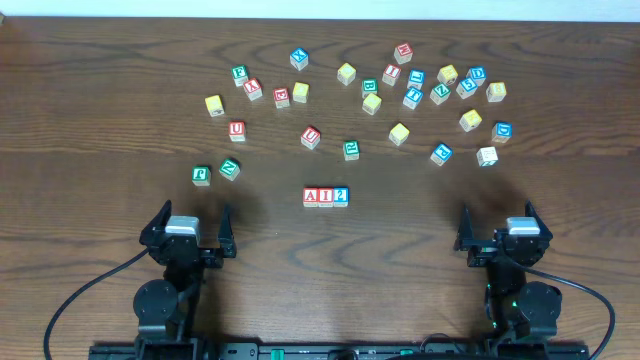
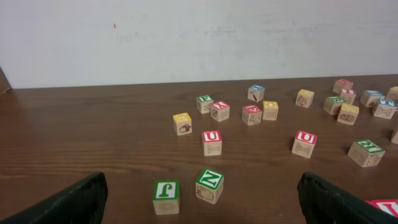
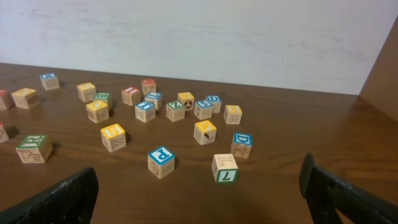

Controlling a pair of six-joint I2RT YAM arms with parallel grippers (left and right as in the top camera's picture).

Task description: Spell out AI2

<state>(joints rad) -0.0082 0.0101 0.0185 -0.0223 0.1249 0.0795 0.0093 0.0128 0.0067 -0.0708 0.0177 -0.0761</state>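
Note:
In the overhead view three blocks stand side by side in a row at the table's middle: a red A (image 1: 311,196), a red I (image 1: 326,196) and a blue 2 (image 1: 341,196). They touch each other. My left gripper (image 1: 187,228) is open and empty at the near left, well apart from the row. My right gripper (image 1: 502,228) is open and empty at the near right. In the left wrist view a red block edge (image 2: 384,206), part of the row, shows at the right border.
Many loose letter blocks lie scattered across the far half of the table. A green J block (image 1: 201,175) (image 2: 166,196) and a green N block (image 1: 230,168) (image 2: 209,185) sit just ahead of my left gripper. A blue P block (image 3: 161,162) and a 7 block (image 3: 224,167) sit ahead of my right gripper.

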